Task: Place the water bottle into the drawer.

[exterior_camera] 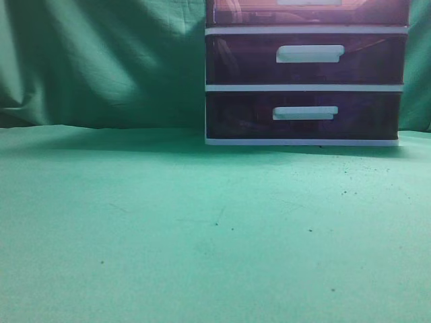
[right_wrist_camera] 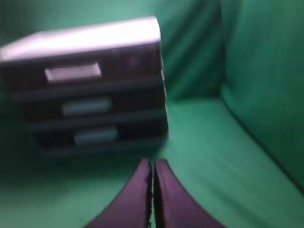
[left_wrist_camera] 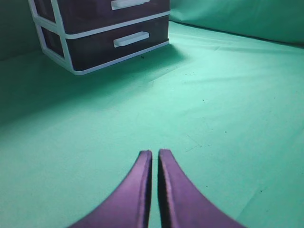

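Observation:
A white-framed cabinet (exterior_camera: 306,86) with three dark purple drawers stands at the back right of the green table. Its top drawer (exterior_camera: 306,12) is cut off by the upper edge of the exterior view; in the blurred right wrist view the top drawer (right_wrist_camera: 85,71) looks pushed in. No water bottle shows in any view. My left gripper (left_wrist_camera: 155,153) is shut and empty, low over bare cloth, well short of the cabinet (left_wrist_camera: 102,35). My right gripper (right_wrist_camera: 153,162) is shut and empty, in front of the cabinet's right corner. Neither gripper shows in the exterior view.
Green cloth (exterior_camera: 202,229) covers the table and hangs as a backdrop (exterior_camera: 101,60) behind and to the sides. The middle drawer (exterior_camera: 306,59) and bottom drawer (exterior_camera: 303,116) are pushed in, with white handles.

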